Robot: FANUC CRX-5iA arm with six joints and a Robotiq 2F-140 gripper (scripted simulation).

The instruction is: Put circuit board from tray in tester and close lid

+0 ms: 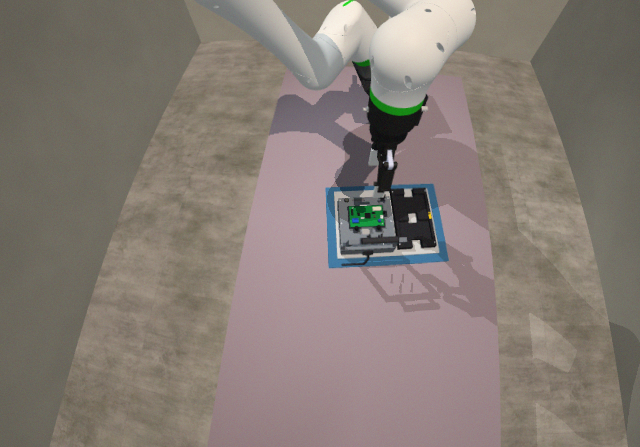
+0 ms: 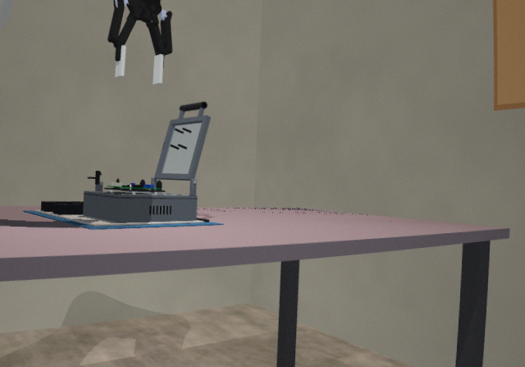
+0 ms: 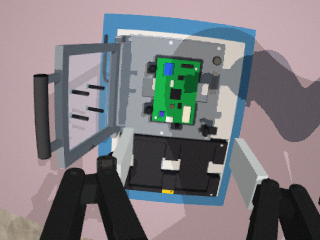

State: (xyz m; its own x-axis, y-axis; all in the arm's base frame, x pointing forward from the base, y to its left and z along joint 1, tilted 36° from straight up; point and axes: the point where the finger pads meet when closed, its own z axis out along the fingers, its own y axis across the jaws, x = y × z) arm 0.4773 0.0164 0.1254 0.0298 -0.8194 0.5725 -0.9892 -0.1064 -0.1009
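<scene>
The green circuit board (image 1: 367, 216) (image 2: 131, 185) (image 3: 176, 90) lies face up on the plate of the grey tester (image 1: 343, 235) (image 2: 135, 208) (image 3: 136, 74). I cannot tell whether the pins are through its holes. The tester's lid (image 2: 183, 146) (image 3: 83, 103) stands open, with its black handle (image 2: 193, 105) (image 3: 42, 116) on top. The latch hook (image 2: 98, 178) stands on the edge far from the hinge. The black tray (image 1: 400, 209) (image 2: 61, 206) (image 3: 147, 160) beside the tester has both pockets empty. My gripper (image 1: 379, 176) (image 2: 139, 78) (image 3: 183, 148) is open and empty, high above the tester, higher than the lid's handle.
Tester and tray rest on a blue-edged mat (image 1: 382, 262) (image 2: 127, 229) (image 3: 110, 23) on the pink table (image 1: 310, 354) (image 2: 296, 231). A black cable (image 1: 356, 262) leaves the tester's hinge side. The table's edge is not far from the mat.
</scene>
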